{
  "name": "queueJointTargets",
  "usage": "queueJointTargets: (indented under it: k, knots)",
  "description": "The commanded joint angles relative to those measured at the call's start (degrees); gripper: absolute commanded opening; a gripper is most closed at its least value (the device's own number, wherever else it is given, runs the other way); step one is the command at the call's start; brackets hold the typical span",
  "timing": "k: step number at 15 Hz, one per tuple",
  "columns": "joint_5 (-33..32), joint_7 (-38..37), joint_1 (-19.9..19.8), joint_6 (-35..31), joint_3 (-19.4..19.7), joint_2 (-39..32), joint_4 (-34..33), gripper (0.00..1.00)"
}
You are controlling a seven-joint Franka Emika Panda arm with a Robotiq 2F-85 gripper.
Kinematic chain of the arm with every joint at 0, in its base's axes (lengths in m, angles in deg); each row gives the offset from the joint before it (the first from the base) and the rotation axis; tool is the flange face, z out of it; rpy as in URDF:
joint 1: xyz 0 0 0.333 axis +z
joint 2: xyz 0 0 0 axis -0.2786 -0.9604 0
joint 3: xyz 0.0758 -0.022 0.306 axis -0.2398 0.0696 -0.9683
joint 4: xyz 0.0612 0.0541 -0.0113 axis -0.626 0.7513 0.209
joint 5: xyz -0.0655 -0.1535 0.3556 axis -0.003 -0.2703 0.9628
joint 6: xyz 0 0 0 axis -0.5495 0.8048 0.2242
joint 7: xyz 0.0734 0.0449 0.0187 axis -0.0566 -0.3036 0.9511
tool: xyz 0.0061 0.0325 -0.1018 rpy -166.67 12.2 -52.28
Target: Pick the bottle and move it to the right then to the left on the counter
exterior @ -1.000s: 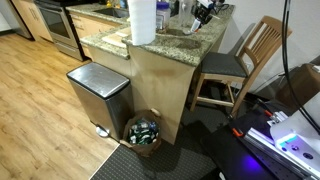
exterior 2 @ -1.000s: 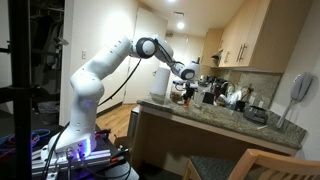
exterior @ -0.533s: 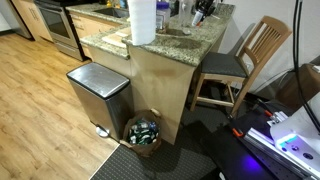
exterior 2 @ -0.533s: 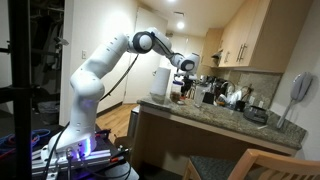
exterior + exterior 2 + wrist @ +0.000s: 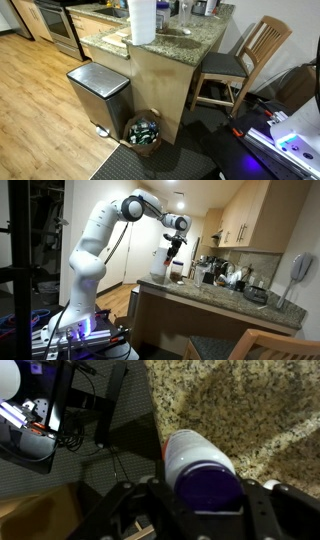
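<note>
Bottle point(image 5: 203, 465) in the gripper's point(image 5: 172, 252) tight grasp, arm point(image 5: 104, 225) arched high over the counter point(image 5: 215, 293), wrist downward.

Wood floor point(image 5: 40, 110), wooden chair point(image 5: 250, 55)

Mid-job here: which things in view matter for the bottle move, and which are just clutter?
Job: bottle, held in the gripper; counter.
Lying about: paper towel roll, trash bin, wooden chair, basket of cans.

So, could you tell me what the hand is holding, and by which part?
The hand grips the bottle near its capped top end.
</note>
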Motion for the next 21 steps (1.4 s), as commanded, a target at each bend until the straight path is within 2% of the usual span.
queueJointTargets:
  k: [1, 2, 5, 6, 9, 14, 18, 20, 21]
  knots:
    - [-2.6, 3.8, 0.3, -5.9, -0.6, 1.4, 7.6, 0.25]
    - [-1.4, 1.6, 0.1, -1.8, -0.7, 0.1, 2.6, 0.5]
    - [-2.1, 2.4, 0.2, -4.4, -0.7, -0.1, 5.7, 0.5]
    - [-2.2, 2.4, 0.2, -4.5, -0.7, -0.1, 5.8, 0.25]
    - [-1.2, 3.4, -0.1, -1.6, -0.9, -0.4, 5.2, 0.25]
    - [-0.9, 6.8, -0.2, -0.7, -1.0, -0.6, 4.8, 0.25]
    - [5.0, 10.6, -1.1, 12.3, -1.2, -1.8, 2.1, 0.25]
    - [4.4, 9.2, -0.5, 11.2, -0.7, -1.4, 2.6, 0.25]
    - [3.7, 8.7, -0.1, 9.9, -0.7, -0.3, 4.4, 0.5]
